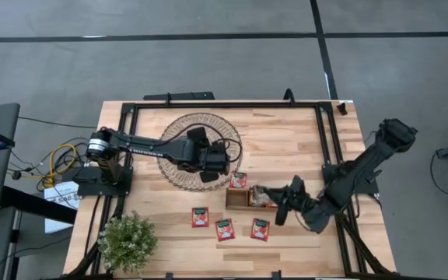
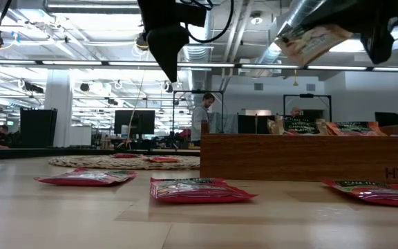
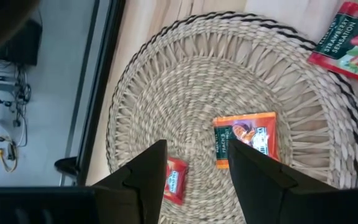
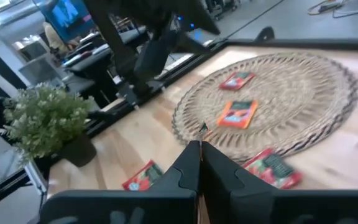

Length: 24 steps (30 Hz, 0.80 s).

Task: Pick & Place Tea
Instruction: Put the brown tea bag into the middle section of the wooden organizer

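Observation:
My right gripper is shut on a beige tea sachet, held in the air over the brown wooden tray. The tray has more sachets standing in it. My left gripper hangs open above the round wicker mat and touches nothing. Below it an orange sachet and a small red sachet lie flat on the mat. Another red sachet lies by the mat's rim, and three red ones lie flat on the wood nearer the front. My right gripper pinches the beige sachet by one edge between its two shut fingers. The fingers come from the table's right, almost level. The sachet sticks out past the fingertips, tilted and lifted clear above the tray. In the right wrist view it shows only edge-on.
A potted plant stands at the table's near left corner. A black frame runs around the tabletop. Bare wood lies between the tray and the right rail. People show in the room beyond the table in the low view.

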Tool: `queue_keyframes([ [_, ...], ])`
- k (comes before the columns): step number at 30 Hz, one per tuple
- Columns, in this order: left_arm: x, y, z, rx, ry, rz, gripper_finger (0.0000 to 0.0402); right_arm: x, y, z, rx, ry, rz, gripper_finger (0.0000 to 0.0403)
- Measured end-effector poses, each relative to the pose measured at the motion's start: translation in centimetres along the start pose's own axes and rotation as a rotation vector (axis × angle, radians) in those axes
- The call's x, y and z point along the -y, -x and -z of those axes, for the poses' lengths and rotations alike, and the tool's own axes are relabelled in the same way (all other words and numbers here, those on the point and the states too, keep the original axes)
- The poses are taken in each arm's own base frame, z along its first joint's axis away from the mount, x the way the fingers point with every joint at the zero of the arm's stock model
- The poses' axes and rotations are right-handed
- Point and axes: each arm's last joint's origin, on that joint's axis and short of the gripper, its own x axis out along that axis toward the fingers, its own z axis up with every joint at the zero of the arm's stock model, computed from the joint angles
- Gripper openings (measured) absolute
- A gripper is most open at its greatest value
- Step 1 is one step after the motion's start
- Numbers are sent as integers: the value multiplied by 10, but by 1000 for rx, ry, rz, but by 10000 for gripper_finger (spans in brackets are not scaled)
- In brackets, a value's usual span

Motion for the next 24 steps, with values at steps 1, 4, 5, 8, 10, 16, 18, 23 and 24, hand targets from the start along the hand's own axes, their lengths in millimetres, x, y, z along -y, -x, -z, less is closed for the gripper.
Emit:
queue_keyframes([
  [1, 1, 1, 0, 3, -4, 2, 162, -2, -2, 6, 0, -2, -4, 0],
  [4, 5, 4, 1, 9, -15, 8, 162, -5, -9, 24, 2, -9, 14, 0],
  [5, 7, 5, 2, 10, -19, 17, 162, -4, -12, 29, 11, -22, 28, 0],
  [8, 12, 9, 3, 12, -25, 41, 162, -1, -16, 43, 37, -44, 75, 0],
  [10, 15, 11, 4, 13, -23, 56, 162, 1, -19, 50, 54, -52, 98, 0],
  [16, 22, 16, 6, 24, -37, 69, 162, 3, -25, 67, 58, -68, 118, 0],
  [18, 23, 17, 6, 24, -37, 70, 162, 4, -26, 72, 62, -64, 125, 0],
  [23, 24, 17, 6, 26, -39, 72, 162, 7, -29, 79, 106, -45, 157, 0],
  [24, 24, 17, 6, 26, -39, 72, 162, 8, -29, 80, 107, -38, 160, 0],
])
